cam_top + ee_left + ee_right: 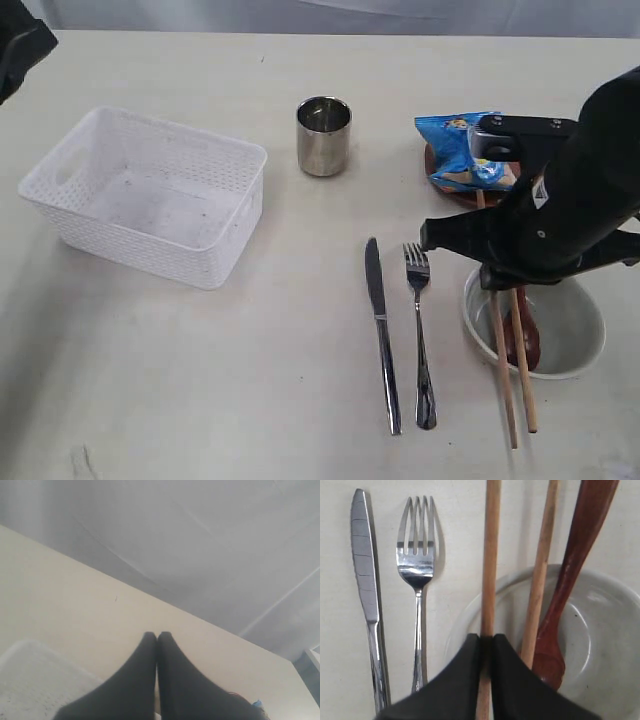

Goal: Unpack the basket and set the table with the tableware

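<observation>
Cream table [250, 390]: basket [130, 250], cup [323, 135], knife [381, 330], fork [420, 330]

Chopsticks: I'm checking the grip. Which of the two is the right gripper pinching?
The chopstick nearer the fork: the right gripper is shut on it; the other chopstick lies free beside the spoon.
</observation>
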You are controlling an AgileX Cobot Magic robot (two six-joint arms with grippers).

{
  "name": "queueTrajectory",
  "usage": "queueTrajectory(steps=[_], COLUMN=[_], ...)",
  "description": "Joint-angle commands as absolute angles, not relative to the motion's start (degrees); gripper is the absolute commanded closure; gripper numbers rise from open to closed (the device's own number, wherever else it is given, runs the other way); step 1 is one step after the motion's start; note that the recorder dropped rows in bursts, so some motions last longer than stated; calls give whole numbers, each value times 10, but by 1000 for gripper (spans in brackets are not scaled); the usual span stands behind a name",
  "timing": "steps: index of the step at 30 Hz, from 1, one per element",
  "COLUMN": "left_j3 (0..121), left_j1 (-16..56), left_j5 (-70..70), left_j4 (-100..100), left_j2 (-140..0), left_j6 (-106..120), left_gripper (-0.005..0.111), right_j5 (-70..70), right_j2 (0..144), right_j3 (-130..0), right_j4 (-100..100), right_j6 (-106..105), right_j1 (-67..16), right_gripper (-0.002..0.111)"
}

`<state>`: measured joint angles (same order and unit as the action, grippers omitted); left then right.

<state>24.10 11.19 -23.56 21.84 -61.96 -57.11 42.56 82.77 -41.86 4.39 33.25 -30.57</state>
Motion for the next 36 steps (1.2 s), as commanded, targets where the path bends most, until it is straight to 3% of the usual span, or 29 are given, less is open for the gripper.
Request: queueTrajectory(steps=[1, 36], left_j3=[238, 238], left_j1=[110, 110], left_j5=[-241, -241], left_j4=[219, 219], left_j2=[-620, -620], left_j6=[-573, -573], left_gripper=[107, 107], right_j5=[429, 407], right_j2=[826, 841], right_j3=[-419, -419], right_j4=[67, 79], right_j6=[331, 336], right_j1=[-302, -280], right_gripper=[109, 108])
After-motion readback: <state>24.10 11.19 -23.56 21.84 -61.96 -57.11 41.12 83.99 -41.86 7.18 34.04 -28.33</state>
